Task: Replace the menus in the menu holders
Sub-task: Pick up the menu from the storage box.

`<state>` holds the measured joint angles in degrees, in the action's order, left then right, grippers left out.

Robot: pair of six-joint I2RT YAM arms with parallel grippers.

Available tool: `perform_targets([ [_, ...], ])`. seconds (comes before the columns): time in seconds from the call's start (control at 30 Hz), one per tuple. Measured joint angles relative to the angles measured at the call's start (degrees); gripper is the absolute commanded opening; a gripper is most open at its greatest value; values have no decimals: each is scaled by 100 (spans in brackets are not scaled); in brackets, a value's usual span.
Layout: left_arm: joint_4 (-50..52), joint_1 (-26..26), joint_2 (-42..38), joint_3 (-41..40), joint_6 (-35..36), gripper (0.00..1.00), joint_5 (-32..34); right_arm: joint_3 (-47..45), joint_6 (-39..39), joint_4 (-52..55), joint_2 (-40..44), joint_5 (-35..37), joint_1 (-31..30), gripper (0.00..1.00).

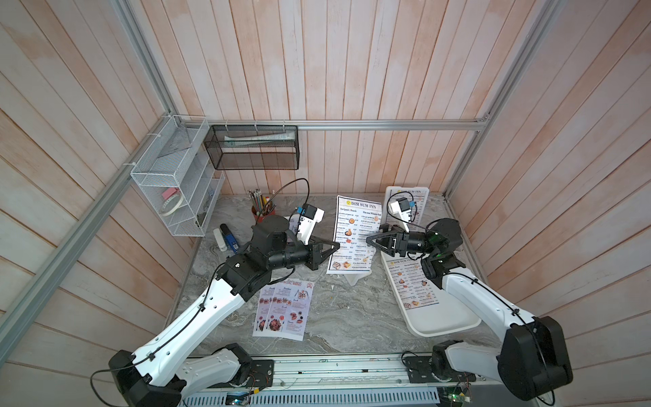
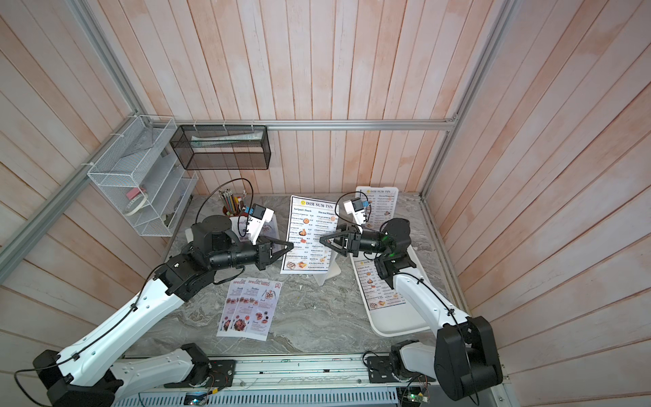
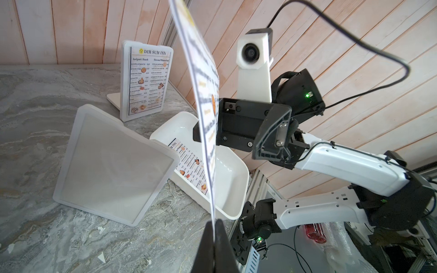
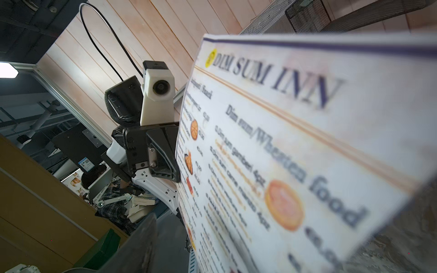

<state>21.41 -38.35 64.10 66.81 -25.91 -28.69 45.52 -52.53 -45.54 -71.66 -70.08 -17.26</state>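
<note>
Pale pinkish plank walls (image 1: 352, 70) closed in three sides, edged with aluminium rails (image 1: 352, 124). A grey marbled desk (image 1: 338, 317) filled the lower middle of both top views. At the upper left a white wire rack (image 1: 172, 176) hung on the side wall, just beside a black mesh basket (image 1: 255, 148) on the back rail. In the right wrist view, a ceiling light (image 4: 8, 69) glowed at the left edge above a brown panel (image 4: 35, 201).

Dim Sum Inn menu (image 1: 354, 218) upright above empty holder (image 3: 113, 163); Special Menu sheets (image 1: 281, 313) flat
</note>
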Motion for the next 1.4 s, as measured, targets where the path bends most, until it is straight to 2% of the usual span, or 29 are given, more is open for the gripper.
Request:
perform_targets([
  [0.3,4,0,-2,-28,-42,5,63,-33,-7,11,216,22,136,57],
  [0.47,2,0,63,-37,-44,5,111,-61,63,225,457,199,157,39],
  [0.63,4,0,297,-39,-42,5,260,-13,450,992,643,555,166,24],
  [0.87,-2,0,601,-39,-46,6,367,225,966,2157,841,1163,166,9],
  [1.0,-46,0,706,-39,-85,14,391,378,1202,2708,946,1510,164,0],
  [1.2,-190,0,861,-37,-214,49,511,645,1497,3342,997,2000,116,0],
  [1.27,-192,0,898,-37,-249,57,632,785,1600,3571,997,2146,111,0],
  [1.4,-164,7,977,-31,-313,61,1161,1276,1919,4238,1027,2682,111,0],
])
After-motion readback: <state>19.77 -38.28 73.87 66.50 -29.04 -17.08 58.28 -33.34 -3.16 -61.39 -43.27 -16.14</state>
